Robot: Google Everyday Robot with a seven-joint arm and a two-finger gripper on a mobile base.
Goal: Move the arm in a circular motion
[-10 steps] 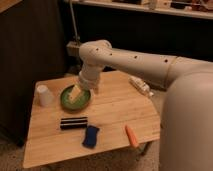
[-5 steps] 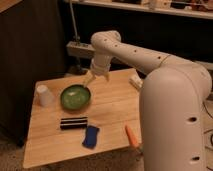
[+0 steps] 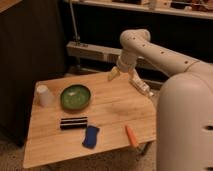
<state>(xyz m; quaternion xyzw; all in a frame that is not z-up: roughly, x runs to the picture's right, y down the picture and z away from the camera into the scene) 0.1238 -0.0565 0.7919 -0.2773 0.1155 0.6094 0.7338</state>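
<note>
The arm (image 3: 165, 60) is large and white, made of thick smooth segments with small dark holes. It reaches from the right side of the camera view up to a rounded joint (image 3: 134, 39), then bends down. Its small pale yellowish gripper (image 3: 113, 75) hangs over the far edge of the wooden table (image 3: 115, 107), behind and to the right of the green bowl (image 3: 75, 96). It touches nothing on the table.
On the table stand a white cup (image 3: 44, 95) at the left, a black bar-shaped object (image 3: 73, 123), a blue sponge (image 3: 90, 136), an orange carrot (image 3: 131, 135) and a white bottle (image 3: 141, 86) at the far right edge. Dark cabinets stand behind.
The arm has swung from above the green bowl to the right and toward the back of the table, and the gripper now hangs near the far edge.
</note>
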